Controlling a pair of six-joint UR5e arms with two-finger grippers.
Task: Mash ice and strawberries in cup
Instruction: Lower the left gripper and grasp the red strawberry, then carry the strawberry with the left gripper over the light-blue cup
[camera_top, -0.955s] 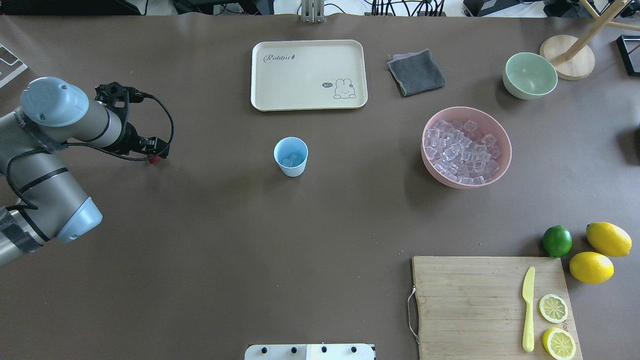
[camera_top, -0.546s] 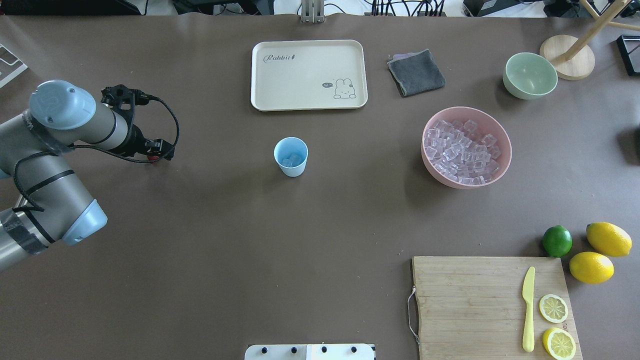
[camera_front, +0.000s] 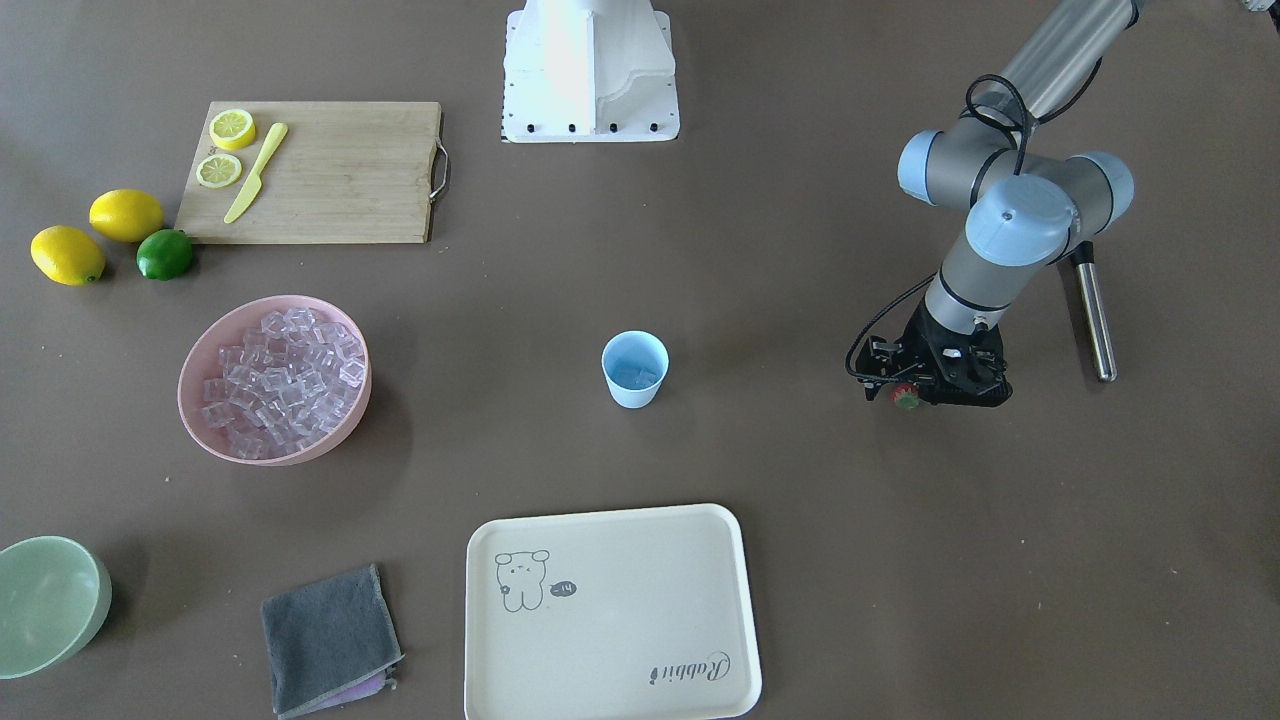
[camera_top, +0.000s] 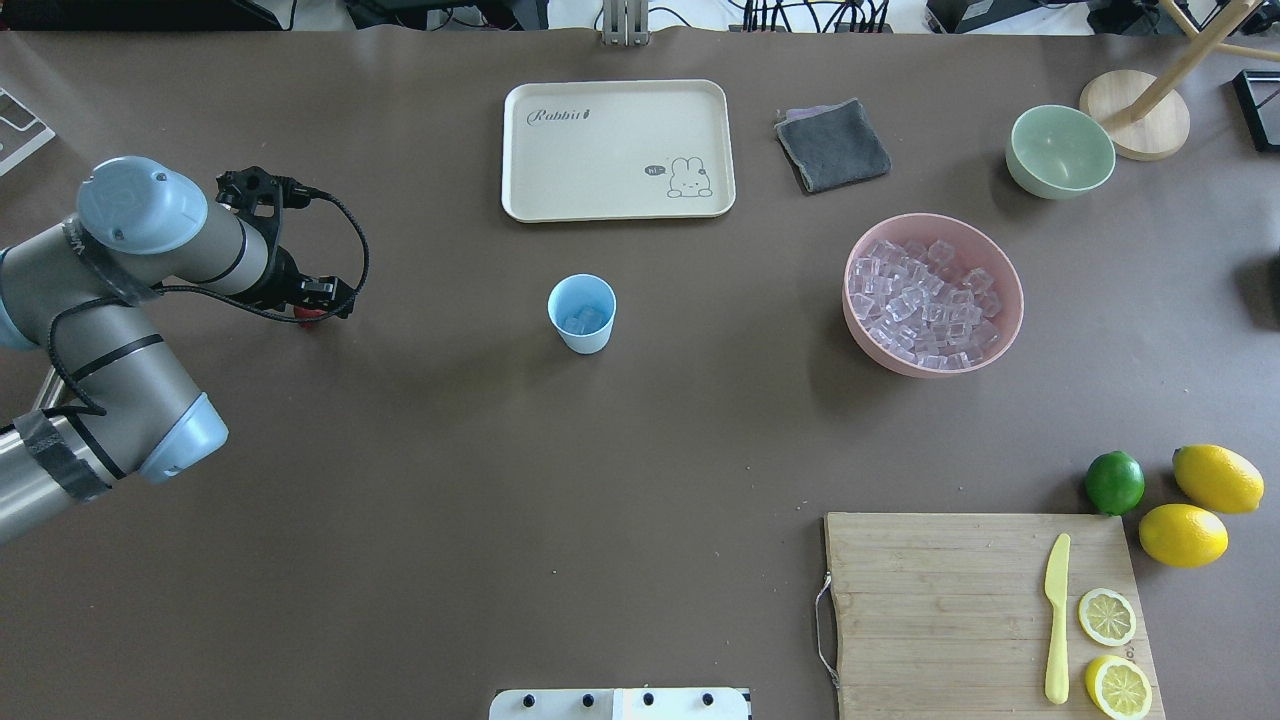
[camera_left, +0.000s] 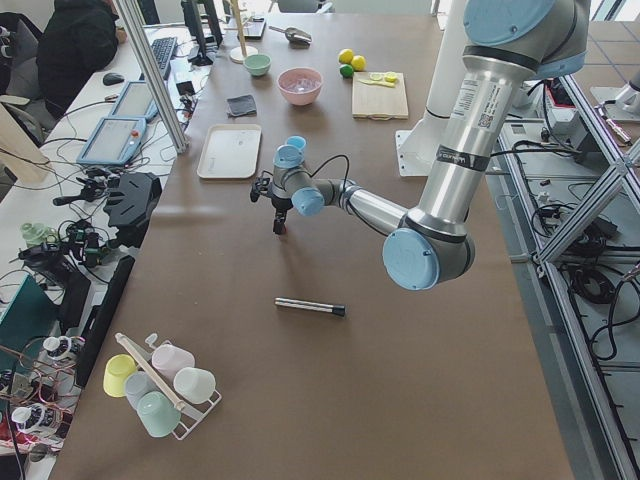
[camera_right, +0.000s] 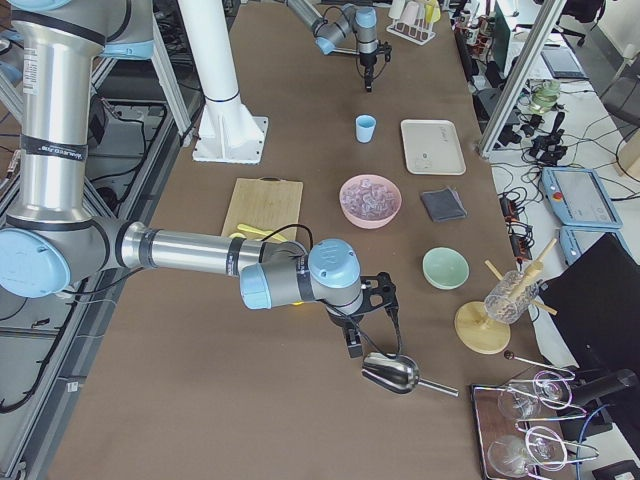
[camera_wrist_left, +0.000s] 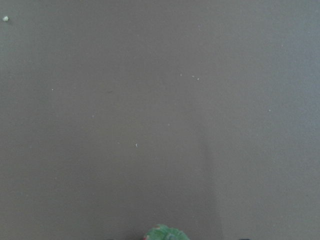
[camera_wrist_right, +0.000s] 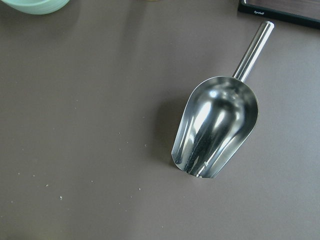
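While hanging over the brown tabletop (camera_top: 500, 470), reaches for a tiny red strawberry (camera_front: 906, 398) with a green leafy cap with the left hand (camera_front: 912, 391); has both fingers still wide open at the berry; shows only the green cap at the bottom edge of the left wrist view, with bare tabletop past it; sits well apart from the small light-blue plastic cup (camera_top: 586, 343), off to the cup's left in the overhead view; stands upright near the middle of the tabletop, that cup, with a few small clear ice cubes (camera_top: 583, 320) down inside; many more of the same cubes piled in the big round pink bowl (camera_top: 936, 369) on the cup's other side, well apart from it; lying flat near the left arm, a thin shiny metal stick (camera_front: 1092, 315); far off at the other end of the tabletop, the right hand (camera_right: 354, 348) close over a shiny metal scoop (camera_wrist_right: 217, 127); lying open side up, that scoop, near a pale green bowl (camera_right: 445, 268); cannot tell wide from narrow for the right hand, with no fingers in its own wrist view.
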